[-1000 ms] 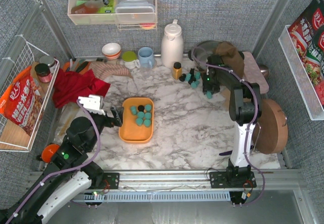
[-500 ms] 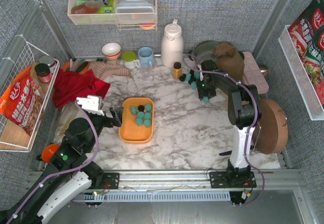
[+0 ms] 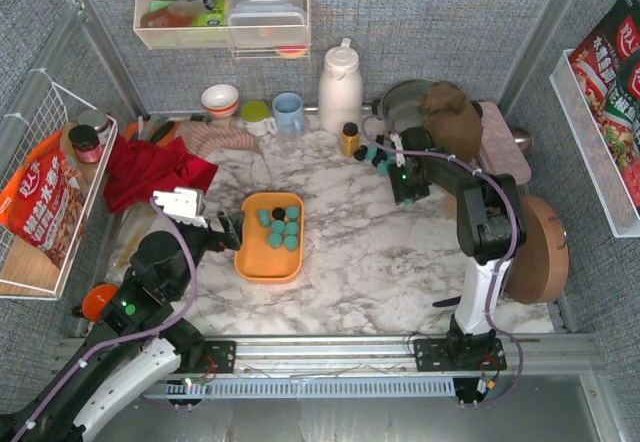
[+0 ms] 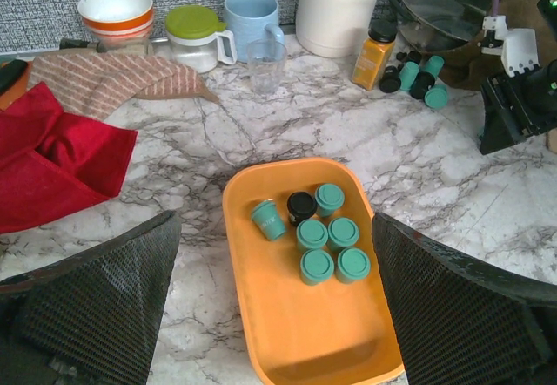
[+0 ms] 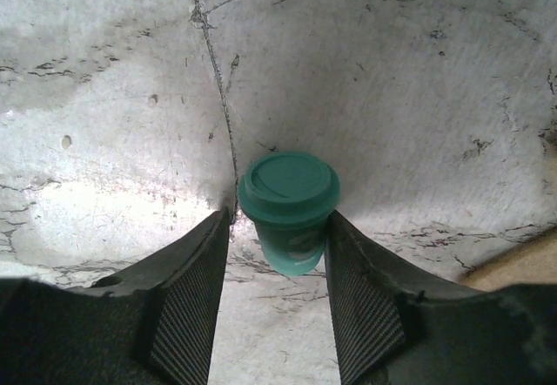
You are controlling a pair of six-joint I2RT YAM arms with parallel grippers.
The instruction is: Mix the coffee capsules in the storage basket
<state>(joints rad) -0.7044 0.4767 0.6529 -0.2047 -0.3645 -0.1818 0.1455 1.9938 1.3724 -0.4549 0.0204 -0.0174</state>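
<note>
Right hand [image 5: 276, 219] is hovering low, straddling an upright teal capsule [image 5: 288, 189] — grip impossible to tell; left hand [image 4: 274, 224] is gaping wide.

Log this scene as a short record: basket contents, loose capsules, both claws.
storage basket: orange, shallow
capsules in basket: six teal, one black; one teal tipped over
loose capsules: small cluster beside the amber bottle
left claw: open, at the basket's left edge
right claw: straddles one teal capsule; grip unclear
</note>
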